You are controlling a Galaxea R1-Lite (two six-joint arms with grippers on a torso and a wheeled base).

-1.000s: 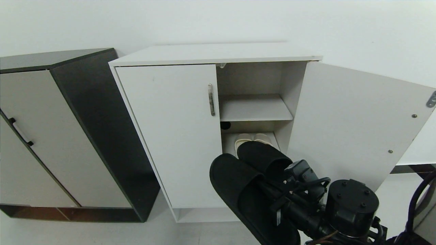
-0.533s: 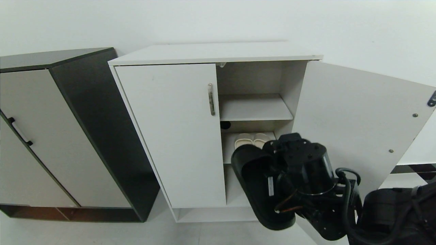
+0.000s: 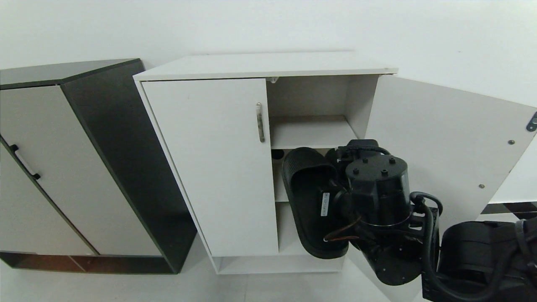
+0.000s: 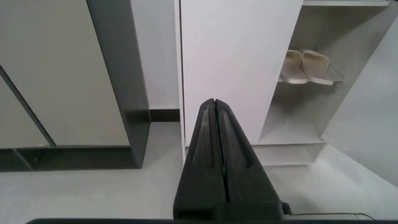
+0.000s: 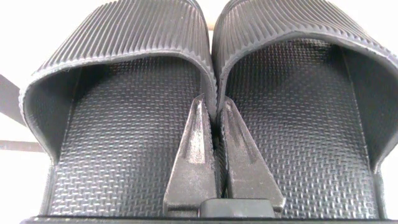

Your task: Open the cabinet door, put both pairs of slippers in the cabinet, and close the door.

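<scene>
**Cabinet.** The white cabinet (image 3: 260,66) stands against the wall (image 3: 268,25). Its left door (image 3: 209,167) is closed, with the handle (image 3: 260,123) along its free edge. The right door (image 3: 440,138) is swung wide open, clear of the opening. The opening runs from the free edge of the left door to the right side panel. The top shelf (image 3: 308,133) and the middle shelf (image 3: 280,191) cross this opening.

**Right pincer.** The right pincer (image 5: 213,109) is clamped on the black slippers (image 3: 310,209). Its two fingers sit close together, pinching the adjoining inner side edges of the pair. In the head view, the slippers are held on edge with the toes up, in front of the open half of the cabinet. The toes reach the front edge of the top shelf, and the heels hang near the bottom panel. The near slipper lies just beside the free edge of the left door. The right arm (image 3: 379,197) covers the right part of the opening.

**Left pincer.** The left pincer (image 4: 215,106) is closed on nothing, its fingers pressed flat together. It hangs above the floor (image 4: 93,193), in front of the closed left door and well apart from it.

**Stored pair.** The beige slippers (image 4: 311,65) lie side by side on the middle shelf, toward the right side panel.

**Surroundings.** A dark cabinet (image 3: 117,159) stands just beside the white one on its left side, angled away from it.
</scene>
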